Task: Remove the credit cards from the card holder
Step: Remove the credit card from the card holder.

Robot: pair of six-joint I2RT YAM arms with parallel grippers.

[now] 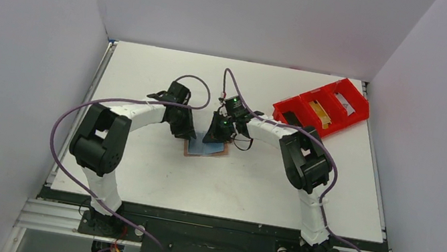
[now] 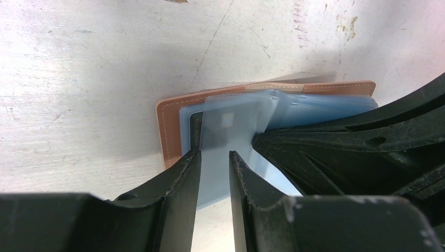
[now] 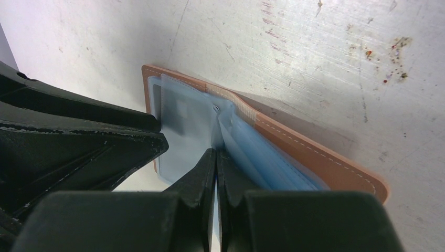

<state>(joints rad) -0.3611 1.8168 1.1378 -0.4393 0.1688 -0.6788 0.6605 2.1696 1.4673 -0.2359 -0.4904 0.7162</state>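
The card holder (image 1: 207, 150) lies open on the table, with a tan-brown stitched rim (image 2: 169, 131) and pale blue-grey pockets (image 3: 273, 163). A pale, half see-through plastic pocket with a small light square lies over its left half. My left gripper (image 2: 215, 153) stands over that pocket with its jaws a narrow gap apart. The pocket overlaps its fingertips (image 2: 195, 157), and no pinch shows. My right gripper (image 3: 215, 152) is shut, with its tips pressed on the inner face by the fold. In the top view both grippers (image 1: 184, 135) (image 1: 217, 137) meet over the holder.
A red compartment tray (image 1: 284, 108) sits at the back right and holds a yellow item (image 1: 322, 114) and a grey one. White walls enclose the table on three sides. The arms' cables loop above the holder.
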